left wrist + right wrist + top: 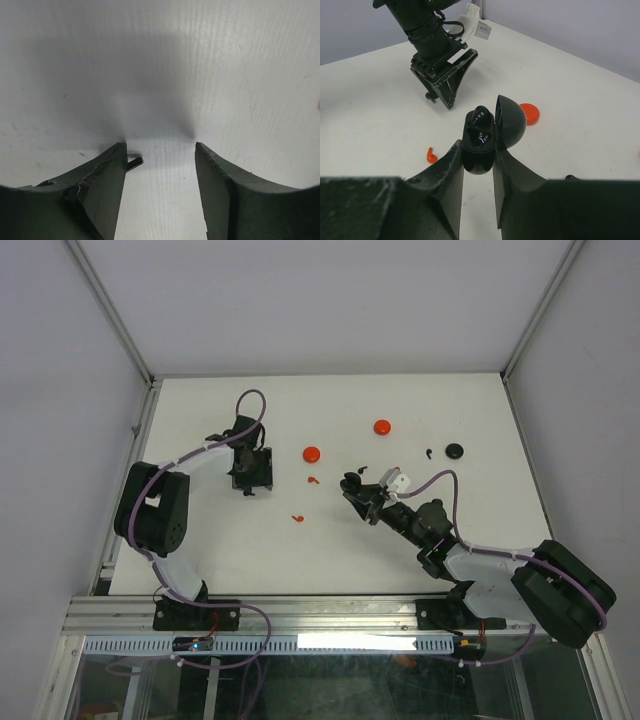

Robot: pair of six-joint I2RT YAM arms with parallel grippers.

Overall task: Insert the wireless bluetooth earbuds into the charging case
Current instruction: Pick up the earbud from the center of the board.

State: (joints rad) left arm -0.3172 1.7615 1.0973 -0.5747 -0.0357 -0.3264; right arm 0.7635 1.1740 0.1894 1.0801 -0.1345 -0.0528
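Left gripper (250,478) hangs low over the white table (200,410), jaws apart with nothing between them. To its right lie two red earbuds (298,519) and two red discs (311,453). Right gripper (478,152) clamps the open black charging case (479,131), whose wells are too dark to read. Farthest right, one black earbud (429,453) lies just beside one black disc (455,450).

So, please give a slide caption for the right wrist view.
Right gripper grips the open black charging case; a red earbud lies on the table nearby.
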